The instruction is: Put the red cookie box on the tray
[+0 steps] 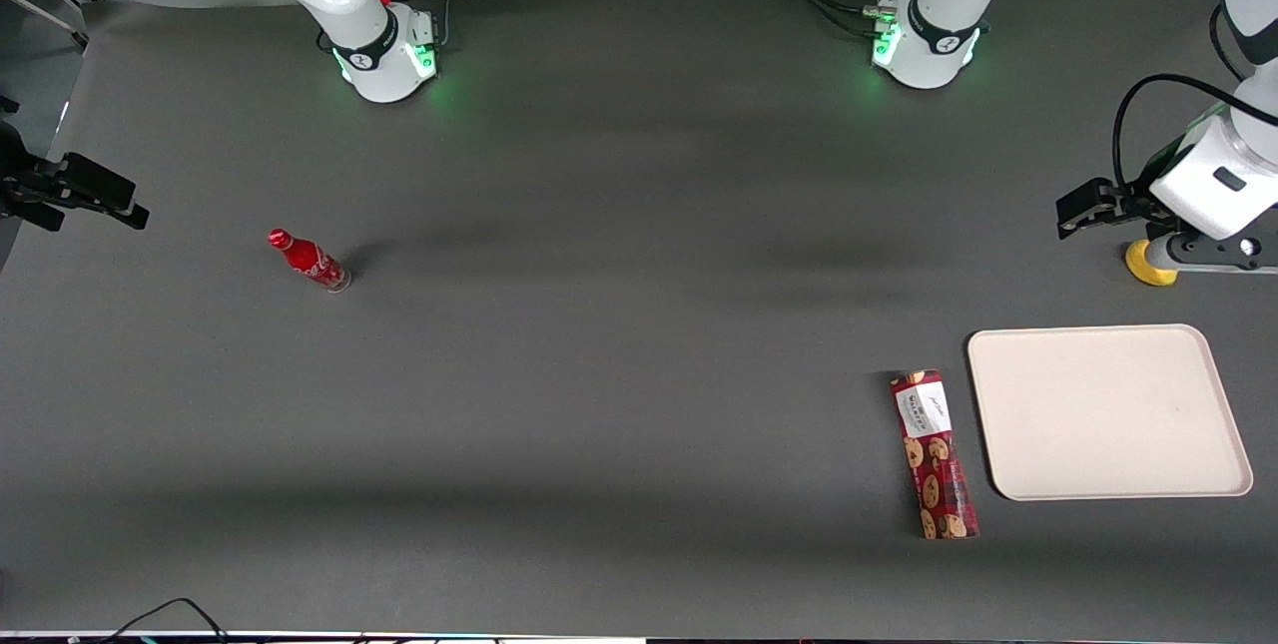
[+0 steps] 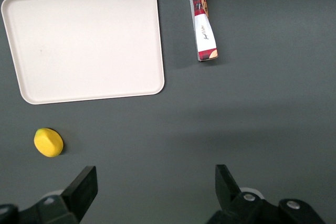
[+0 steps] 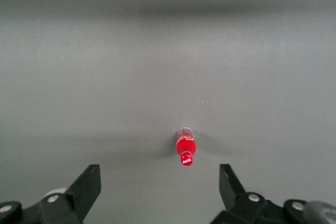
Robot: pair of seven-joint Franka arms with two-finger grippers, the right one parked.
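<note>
One red cookie box (image 1: pixel 934 454) is laid just beside the tray (image 1: pixel 1108 411) rim, apart; the end effector (image 1: pixel 1083 210) is held wide open, empty, above bare surface (image 1: pixel 639 374).

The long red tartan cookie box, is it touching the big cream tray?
Apart. The front view shows dark table between cookie box and tray. The tool hovers elsewhere.
</note>
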